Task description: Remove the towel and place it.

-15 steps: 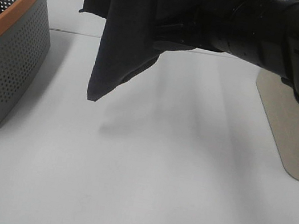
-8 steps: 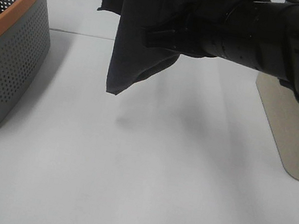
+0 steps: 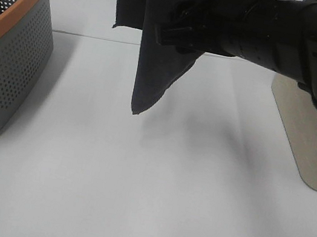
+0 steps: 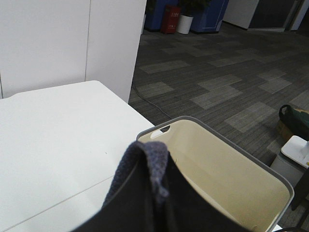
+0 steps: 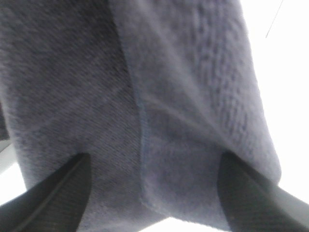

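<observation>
The dark navy towel (image 3: 158, 51) hangs in folds above the white table (image 3: 161, 205), its lowest corner just off the surface and its top out of view. In the left wrist view my left gripper (image 4: 147, 193) is shut on a bunched fold of the towel (image 4: 145, 162). My left gripper is not seen in the exterior high view. My right gripper (image 3: 164, 32) reaches in from the right against the towel's side. In the right wrist view the towel (image 5: 145, 96) fills the space between its fingers (image 5: 58, 188), which stand wide apart.
A grey perforated basket with an orange rim (image 3: 8, 67) stands at the left edge, with something dark inside. A beige bin (image 3: 309, 133) stands at the right edge and shows empty in the left wrist view (image 4: 217, 164). The right arm covers the upper right.
The hanging towel has moved to the right, from left of centre toward the middle, and hangs narrower. The right arm has barely moved.
</observation>
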Controlling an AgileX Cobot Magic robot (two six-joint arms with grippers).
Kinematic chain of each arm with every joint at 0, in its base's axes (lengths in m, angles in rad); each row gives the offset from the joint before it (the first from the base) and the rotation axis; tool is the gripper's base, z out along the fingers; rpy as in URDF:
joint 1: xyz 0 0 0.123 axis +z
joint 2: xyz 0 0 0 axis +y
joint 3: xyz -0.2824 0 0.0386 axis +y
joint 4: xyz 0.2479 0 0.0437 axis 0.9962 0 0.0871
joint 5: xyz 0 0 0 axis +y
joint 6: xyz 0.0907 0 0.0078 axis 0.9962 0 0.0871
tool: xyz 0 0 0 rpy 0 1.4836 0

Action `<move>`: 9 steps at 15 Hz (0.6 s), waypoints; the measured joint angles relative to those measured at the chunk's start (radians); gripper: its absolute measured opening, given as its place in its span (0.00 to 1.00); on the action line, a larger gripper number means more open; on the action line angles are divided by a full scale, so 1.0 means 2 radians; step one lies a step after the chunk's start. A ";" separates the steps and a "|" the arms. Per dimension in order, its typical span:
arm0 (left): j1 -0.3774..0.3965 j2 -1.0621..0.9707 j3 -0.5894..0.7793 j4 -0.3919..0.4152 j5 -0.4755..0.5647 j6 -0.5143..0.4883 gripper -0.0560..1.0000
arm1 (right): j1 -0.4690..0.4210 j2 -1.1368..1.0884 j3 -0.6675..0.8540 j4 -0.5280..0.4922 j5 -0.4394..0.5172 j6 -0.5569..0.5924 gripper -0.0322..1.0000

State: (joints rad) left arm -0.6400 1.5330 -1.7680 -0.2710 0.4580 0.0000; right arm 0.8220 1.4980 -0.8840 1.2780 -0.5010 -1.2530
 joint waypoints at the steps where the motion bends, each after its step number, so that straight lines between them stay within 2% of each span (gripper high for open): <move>1: 0.000 -0.004 0.000 -0.001 0.001 0.000 0.05 | 0.000 0.000 0.000 0.000 -0.002 0.000 0.71; 5: 0.000 -0.014 0.000 -0.008 0.013 0.000 0.05 | 0.000 0.000 0.000 0.000 -0.013 0.000 0.68; 9: 0.000 -0.014 0.000 -0.040 0.021 0.000 0.05 | 0.000 0.000 0.000 -0.018 -0.017 0.007 0.68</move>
State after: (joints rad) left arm -0.6400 1.5050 -1.7680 -0.3520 0.5010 0.0000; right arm 0.8220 1.4980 -0.8840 1.2410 -0.5350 -1.2400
